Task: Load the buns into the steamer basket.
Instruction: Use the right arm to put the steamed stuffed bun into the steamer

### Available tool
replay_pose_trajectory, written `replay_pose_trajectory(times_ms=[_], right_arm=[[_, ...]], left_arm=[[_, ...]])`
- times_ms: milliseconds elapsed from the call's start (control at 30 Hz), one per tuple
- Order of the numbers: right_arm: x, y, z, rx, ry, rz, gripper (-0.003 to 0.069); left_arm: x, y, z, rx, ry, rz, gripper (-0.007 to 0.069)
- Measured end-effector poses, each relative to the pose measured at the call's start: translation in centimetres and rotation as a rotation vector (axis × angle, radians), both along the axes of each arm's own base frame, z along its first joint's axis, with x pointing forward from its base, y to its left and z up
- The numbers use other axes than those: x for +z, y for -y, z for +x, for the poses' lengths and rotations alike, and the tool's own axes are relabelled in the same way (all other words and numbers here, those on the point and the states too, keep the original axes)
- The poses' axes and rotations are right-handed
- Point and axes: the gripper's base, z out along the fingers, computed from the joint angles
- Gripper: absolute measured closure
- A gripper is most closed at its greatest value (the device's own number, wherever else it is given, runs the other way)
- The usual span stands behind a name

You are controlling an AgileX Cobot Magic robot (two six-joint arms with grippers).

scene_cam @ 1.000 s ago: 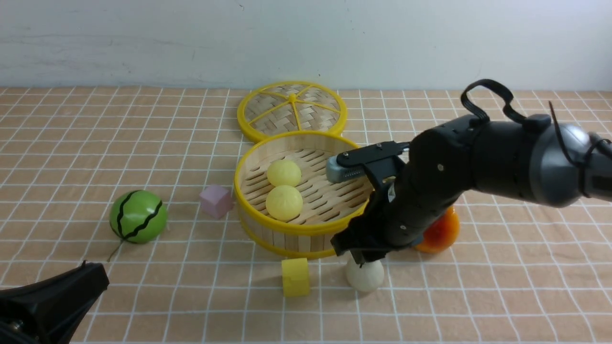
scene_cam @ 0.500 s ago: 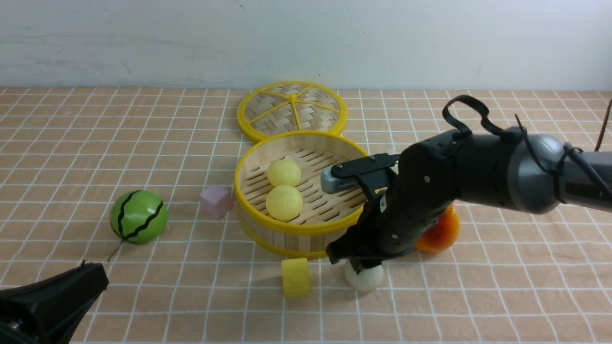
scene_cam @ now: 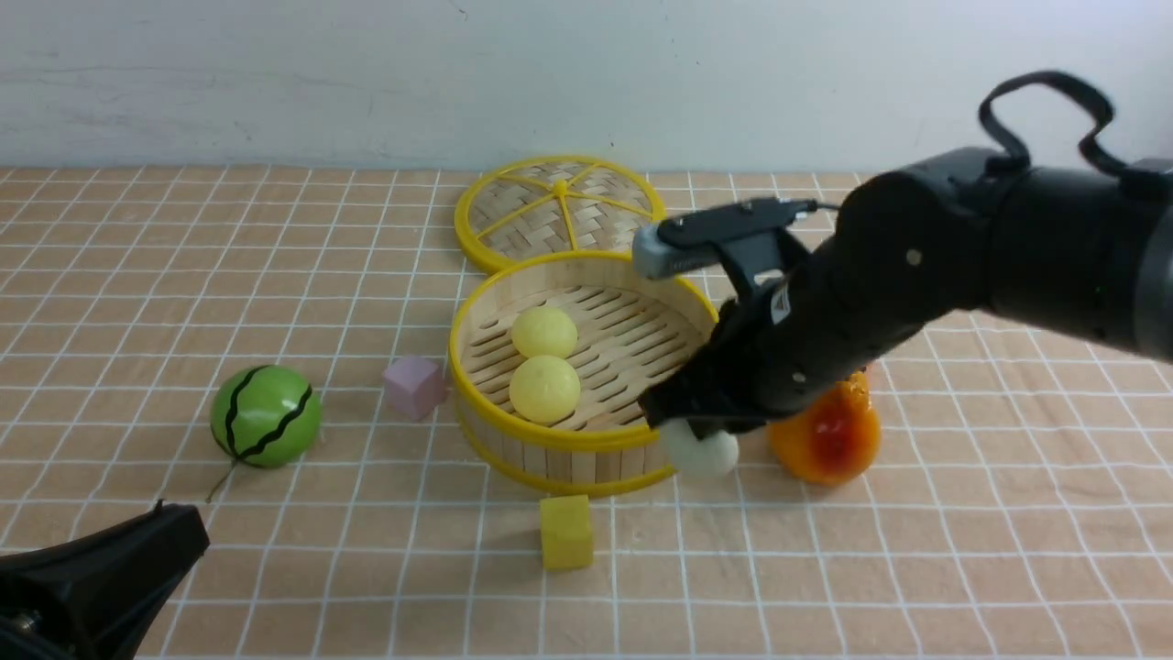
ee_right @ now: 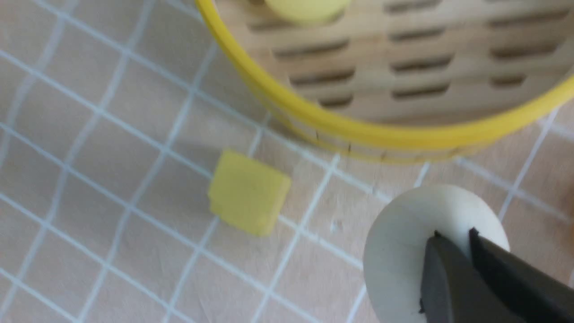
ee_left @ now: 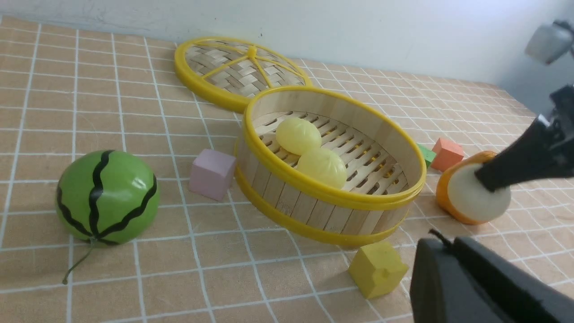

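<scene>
The steamer basket stands mid-table with two pale yellow buns on its slatted floor. My right gripper is shut on an off-white bun and holds it off the table just outside the basket's front right wall. In the right wrist view the fingertips of that gripper pinch into the bun's top, beside the basket rim. The left wrist view shows this bun in front of the pear. My left gripper hangs well above the table at the near left, shut and empty.
A green striped watermelon ball and a pink cube lie left of the basket. A yellow cube lies in front of it, an orange-red pear to its right. The woven lid lies behind. Green and orange cubes sit beyond.
My right gripper closed on the off-white bun on the table and lifted it up and back toward the basket's rim. The left arm stayed put.
</scene>
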Motion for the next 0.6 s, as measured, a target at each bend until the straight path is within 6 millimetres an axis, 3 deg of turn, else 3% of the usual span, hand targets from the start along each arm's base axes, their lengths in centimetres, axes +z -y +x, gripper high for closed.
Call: replay_pose_trajectory(times_ms=[67, 133, 300, 333, 367, 400, 500, 567, 600], right_arm=[[0.8, -0.5, 0.9, -0.004, 0.070, 0.035, 0.0651], [0.4, -1.0, 1.8, -0.004, 0.097, 0.041, 0.0651], [-3.5, -2.1, 5.7, -0.029, 0.118, 0.025, 0.0635], [-3.5, -2.1, 5.7, -0.029, 0.118, 0.025, 0.0635], [-5.4, -2.0, 6.9, -0.040, 0.094, 0.001, 0.0615], [-5.6, -2.0, 7.0, -0.041, 0.091, 0.000, 0.0611], [-7.3, -2.0, 8.0, -0.062, 0.069, -0.006, 0.0518], [-7.3, -2.0, 8.0, -0.072, 0.065, 0.004, 0.0457], [-7.0, -2.0, 8.0, -0.076, 0.067, 0.014, 0.0392]], left_arm=[[0.0, 0.0, 0.0, 0.000, 0.000, 0.000, 0.0596], [0.0, 0.0, 0.0, 0.000, 0.000, 0.000, 0.0596], [0.0, 0.0, 0.0, 0.000, 0.000, 0.000, 0.0596], [0.0, 0.0, 0.0, 0.000, 0.000, 0.000, 0.0596], [0.0, 0.0, 0.0, 0.000, 0.000, 0.000, 0.0594], [0.0, 0.0, 0.0, 0.000, 0.000, 0.000, 0.0594], [0.0, 0.0, 0.0, 0.000, -0.001, 0.000, 0.0594], [0.0, 0.0, 0.0, 0.000, -0.001, 0.000, 0.0594], [0.0, 0.0, 0.0, 0.000, -0.001, 0.000, 0.0592]])
